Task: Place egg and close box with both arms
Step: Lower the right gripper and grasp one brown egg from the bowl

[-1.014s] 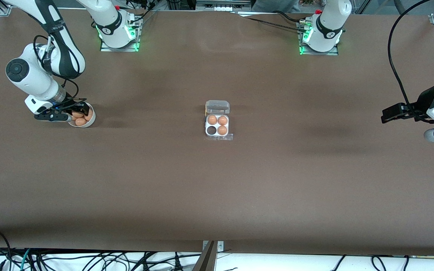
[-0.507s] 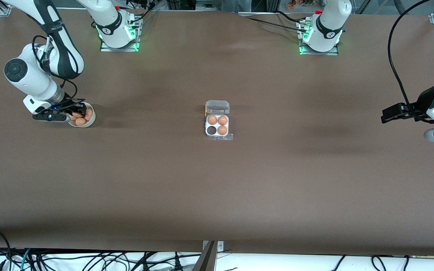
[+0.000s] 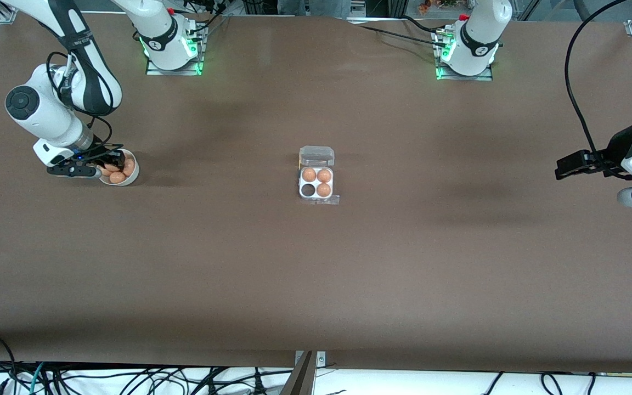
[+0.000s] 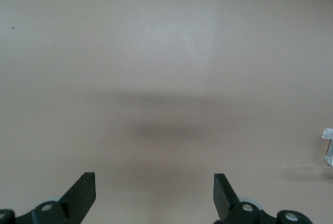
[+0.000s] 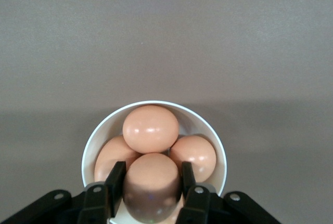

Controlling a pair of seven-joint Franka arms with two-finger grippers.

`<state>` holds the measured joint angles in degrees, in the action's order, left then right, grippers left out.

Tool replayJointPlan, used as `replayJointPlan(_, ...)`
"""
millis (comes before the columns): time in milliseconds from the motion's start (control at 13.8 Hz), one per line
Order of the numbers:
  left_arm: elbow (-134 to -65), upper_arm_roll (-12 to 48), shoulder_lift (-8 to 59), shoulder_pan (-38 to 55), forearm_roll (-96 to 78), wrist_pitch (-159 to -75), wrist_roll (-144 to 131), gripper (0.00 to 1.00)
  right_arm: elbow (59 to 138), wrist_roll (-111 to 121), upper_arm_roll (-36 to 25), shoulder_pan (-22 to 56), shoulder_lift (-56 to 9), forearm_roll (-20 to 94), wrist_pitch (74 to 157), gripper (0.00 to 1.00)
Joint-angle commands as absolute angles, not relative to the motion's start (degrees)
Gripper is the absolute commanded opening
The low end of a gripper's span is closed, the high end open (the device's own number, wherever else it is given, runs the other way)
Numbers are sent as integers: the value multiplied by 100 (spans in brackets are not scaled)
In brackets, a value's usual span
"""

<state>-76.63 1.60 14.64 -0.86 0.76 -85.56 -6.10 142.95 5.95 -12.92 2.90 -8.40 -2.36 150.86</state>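
The right gripper (image 5: 152, 182) has closed its jaws on the egg (image 5: 151, 185) in the bowl (image 5: 208, 130) (left gripper (image 4: 154, 195) waits, jaws wide).

Even, bright overhead light; soft shadows smudge the table (image 3: 349, 263) (wrist views slightly hazy).

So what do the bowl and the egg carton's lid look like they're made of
The bowl looks like glossy white ceramic or plastic, going by its smooth, thin rim. The carton's lid is probably thin clear plastic: the brown table shows through it and its edges glint.
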Motion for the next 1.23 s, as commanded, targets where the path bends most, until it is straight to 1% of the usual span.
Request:
replayJointPlan(0,-7550,149,1477,-97,-26,-8481,-589,100,14177,703,-1274,220,-896,-246,15108,26)
replayJointPlan(72,-7550,149,1468,-97,-26,-8481,-589,100,14125,712,-1266,228,-888,-246,15091,24)
replayJointPlan(290,-7550,149,1477,-97,-26,-8490,-589,100,13975,712,-1239,237,-844,-255,14863,23)
replayJointPlan(507,-7550,149,1477,-97,-35,-8481,-589,100,13537,677,-1161,264,-800,-246,14153,22)
replayJointPlan(579,-7550,149,1477,-97,-35,-8481,-589,100,13405,659,-1151,264,-800,-246,13950,20)
replayJointPlan(652,-7550,149,1477,-97,-35,-8481,-589,100,13308,642,-1143,290,-800,-246,13809,20)
replayJointPlan(869,-7550,149,1477,-97,-35,-8481,-589,100,13280,606,-1143,316,-835,-229,13755,20)
replayJointPlan(941,-7550,149,1468,-97,-26,-8481,-589,100,13272,615,-1143,316,-835,-229,13746,17)
replayJointPlan(1159,-7550,149,1468,-105,-9,-8481,-589,100,13184,606,-1134,483,-826,-211,13746,13)
